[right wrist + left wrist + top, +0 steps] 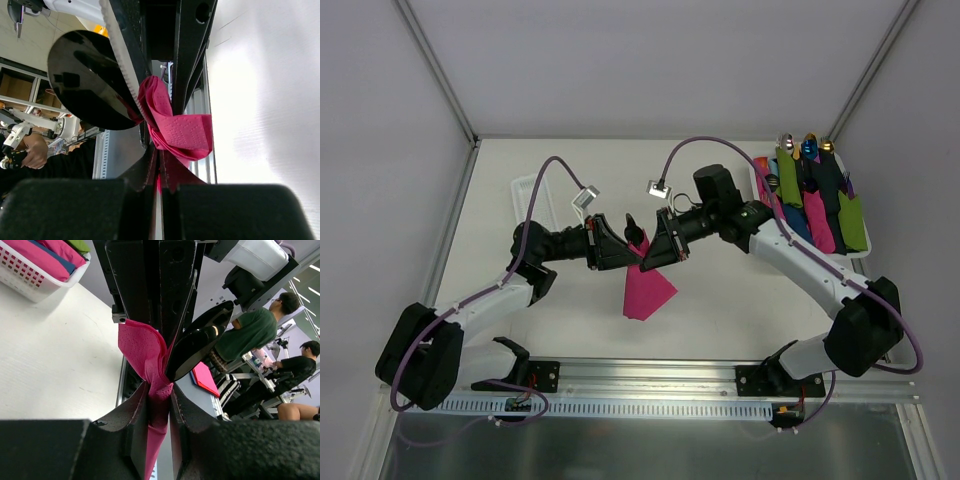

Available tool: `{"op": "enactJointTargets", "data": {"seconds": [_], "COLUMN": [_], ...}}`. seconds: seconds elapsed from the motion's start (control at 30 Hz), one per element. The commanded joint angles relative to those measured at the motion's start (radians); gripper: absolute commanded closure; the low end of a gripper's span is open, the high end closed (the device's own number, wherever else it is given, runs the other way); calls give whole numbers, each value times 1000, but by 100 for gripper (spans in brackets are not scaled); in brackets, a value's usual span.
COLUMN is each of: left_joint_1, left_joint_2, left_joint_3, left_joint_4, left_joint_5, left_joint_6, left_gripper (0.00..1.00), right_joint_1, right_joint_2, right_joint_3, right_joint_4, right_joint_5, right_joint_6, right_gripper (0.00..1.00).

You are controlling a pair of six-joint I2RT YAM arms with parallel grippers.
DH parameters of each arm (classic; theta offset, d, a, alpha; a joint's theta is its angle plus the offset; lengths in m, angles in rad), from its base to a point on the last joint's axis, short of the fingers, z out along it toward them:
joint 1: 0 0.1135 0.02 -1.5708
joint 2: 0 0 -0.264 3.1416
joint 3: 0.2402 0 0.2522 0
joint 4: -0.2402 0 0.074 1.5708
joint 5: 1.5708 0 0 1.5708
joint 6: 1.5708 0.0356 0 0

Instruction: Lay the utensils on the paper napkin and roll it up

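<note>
left wrist: napkin pinched w/in left hand.

From where I stand there are two robot arms, each with one gripper: the left gripper and the right gripper, at mid-frame. I see one magenta paper napkin and black utensils. One narrow white tray sits upper left and one white basket upper right, with three shiny utensil heads showing above it. Its rolled napkins overlap too much to count. Two people appear at the right of the left wrist view.
</note>
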Motion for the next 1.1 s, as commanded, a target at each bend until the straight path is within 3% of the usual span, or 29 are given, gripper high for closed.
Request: {"op": "enactJointTargets", "data": {"seconds": [0.0, 0.13, 0.37, 0.43, 0.6, 0.73, 0.87, 1.07], "left_joint_1": [-12, -9, 11, 29, 70, 74, 74, 72], "left_joint_2": [6, 1, -43, -65, -140, -200, -200, -185], "left_joint_3": [23, 21, 32, 38, 61, 105, 104, 107], "left_joint_4": [127, 128, 38, -28, -264, -517, -566, -593], "left_joint_5": [-1, -3, -32, -58, -236, -524, -653, -702], "left_joint_6": [-27, -33, 19, 47, 146, 220, 188, 154], "left_gripper": [100, 100, 100, 100, 100, 100, 100, 100], "right_joint_1": [2, -25, -127, -168, -234, -233, -181, -9], "right_joint_2": [-48, -45, -55, -62, -95, -137, -160, -149], "right_joint_3": [47, 62, 107, 125, 186, 213, 191, 160], "right_joint_4": [5, -36, -107, -117, -199, -216, -185, -142], "right_joint_5": [-37, -30, -23, -17, 187, 383, 512, 675], "right_joint_6": [-29, -69, -112, -118, -169, -163, -114, -72], "right_gripper": [100, 99, 65, 61, 67, 74, 73, 62]}}
